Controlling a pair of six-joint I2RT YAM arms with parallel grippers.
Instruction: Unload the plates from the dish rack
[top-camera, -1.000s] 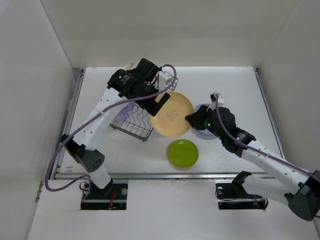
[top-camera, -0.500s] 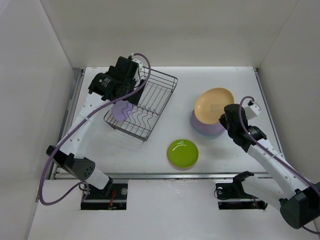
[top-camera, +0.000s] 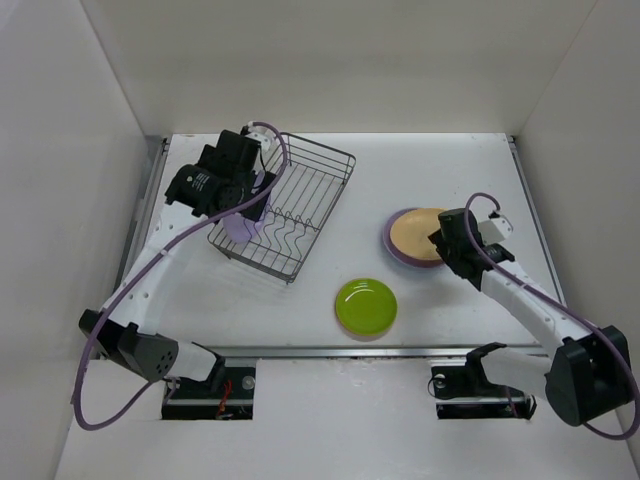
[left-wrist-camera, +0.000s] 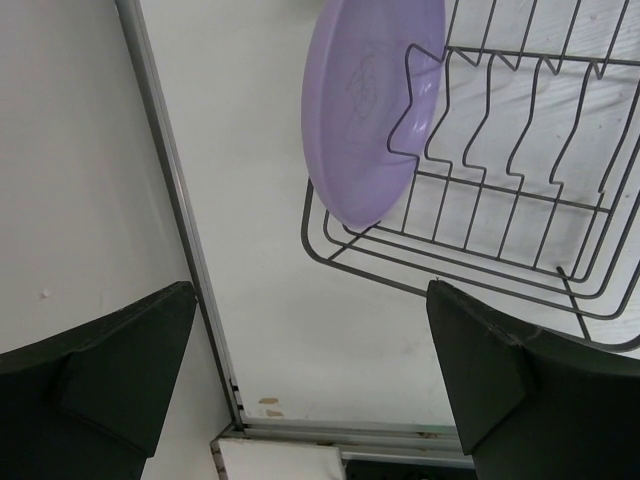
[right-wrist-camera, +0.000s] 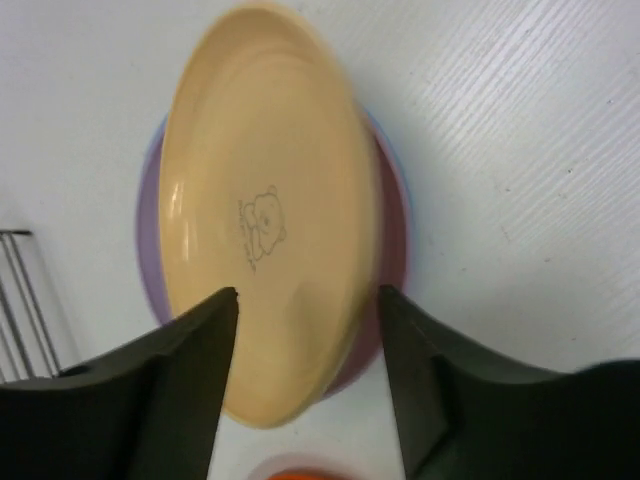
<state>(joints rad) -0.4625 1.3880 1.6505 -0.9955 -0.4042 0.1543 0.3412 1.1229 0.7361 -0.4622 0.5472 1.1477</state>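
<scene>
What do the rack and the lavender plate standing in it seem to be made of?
The rack looks like thin dark metal wire, perhaps coated, bent into wavy dividers. The lavender plate is probably plastic: smooth, faintly glossy, with a faint figure on its face.

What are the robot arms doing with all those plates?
They are taking plates out of the dish rack and putting them on the table. One lavender plate stands in the rack, and the left claw is open right by it. The right claw is open over the tan-yellow plate, which lies on top of a pile of plates. A lime-green plate lies by itself near the front.
</scene>
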